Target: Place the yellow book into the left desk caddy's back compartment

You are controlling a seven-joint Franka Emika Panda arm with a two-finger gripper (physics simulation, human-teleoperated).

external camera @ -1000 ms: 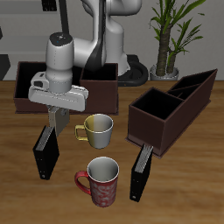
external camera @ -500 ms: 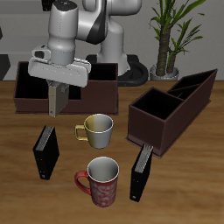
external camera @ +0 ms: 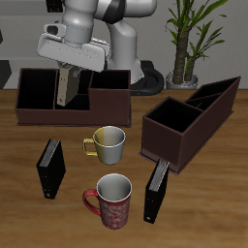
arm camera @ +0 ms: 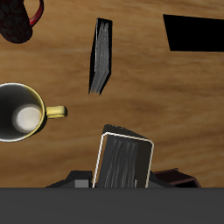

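Above the table's back area, over the left desk caddy [external camera: 190, 120], the gripper [external camera: 67, 76] is clamping the yellow book [external camera: 64, 88] upright, hanging clear of everything below.

White rounded arm segments, grey boxy claw [external camera: 66, 76]

We cannot see the fingers [external camera: 68, 72] meet the yellow book [external camera: 64, 88], whose cover the wrist view hides behind its page edges.
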